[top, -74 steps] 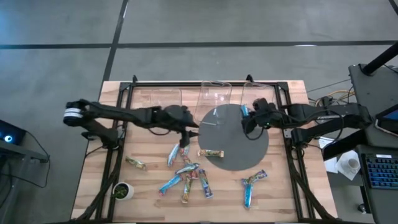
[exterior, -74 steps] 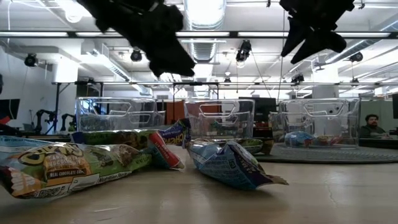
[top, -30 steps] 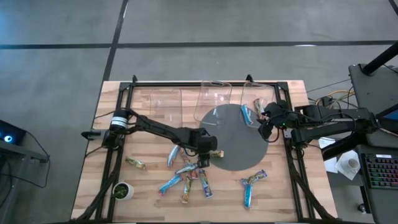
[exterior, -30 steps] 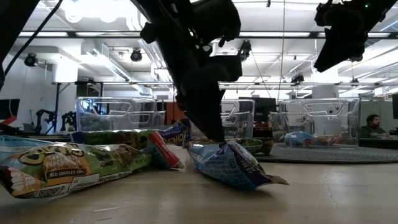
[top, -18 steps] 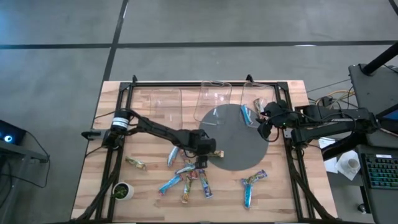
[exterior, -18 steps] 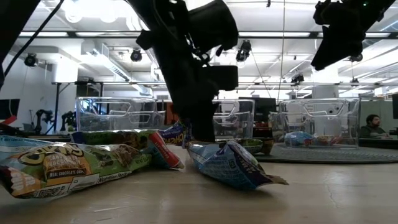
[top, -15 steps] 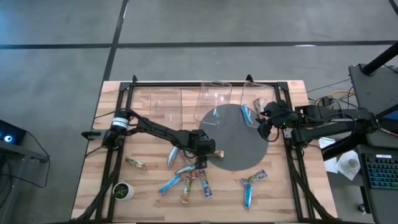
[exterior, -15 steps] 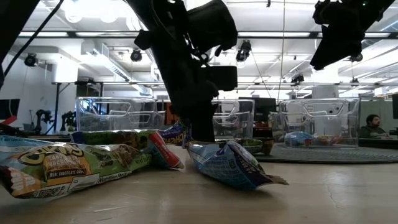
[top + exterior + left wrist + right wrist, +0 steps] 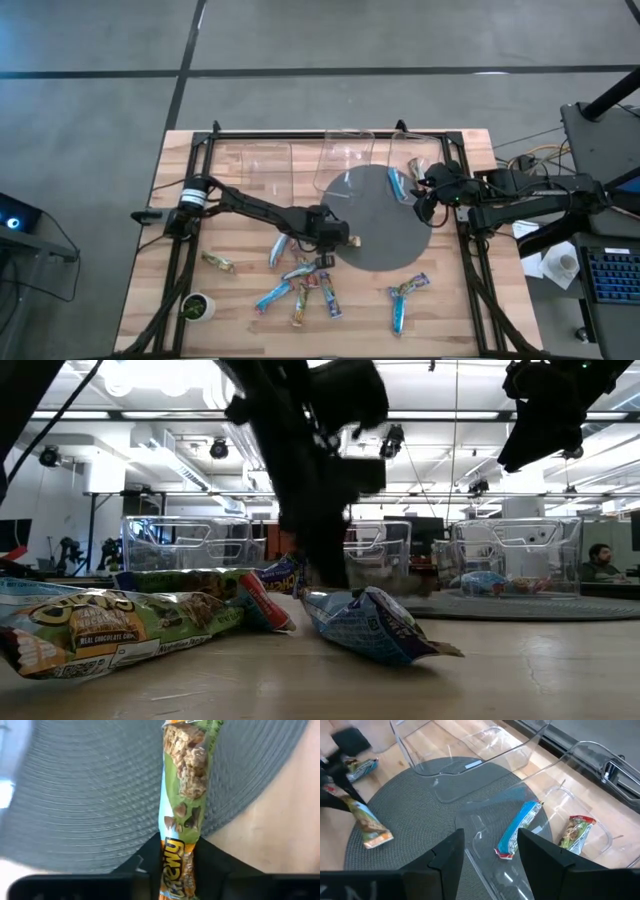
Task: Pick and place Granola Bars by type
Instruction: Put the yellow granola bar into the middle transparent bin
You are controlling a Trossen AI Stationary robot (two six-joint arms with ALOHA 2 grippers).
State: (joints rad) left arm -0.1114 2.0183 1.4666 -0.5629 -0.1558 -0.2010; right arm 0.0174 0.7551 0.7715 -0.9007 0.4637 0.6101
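Left claw is clamped on one end of a green-and-tan Chewy granola bar, gripping the wrapper's tail so the rest of the bar hangs free over the near-left edge of the round grey mat; an end grip probably makes for an easy drop into a bin. In the high view that claw sits at the mat's left rim, just beyond the loose pile of bars in the middle of the wooden surface. Right claw is partly open and empty, hovering above the clear bin at the far-right corner, which holds a blue bar and a green-and-tan bar; looks parked clear of the left arm's path. Two more clear bins stand along the far edge, contents not clear. More bars wait near the near-right edge, and a single one lies near the left edge beside a small green-and-white cup. Judgement: sort is early, most bars still unplaced; next is carrying the held bar to the bin matching its type.
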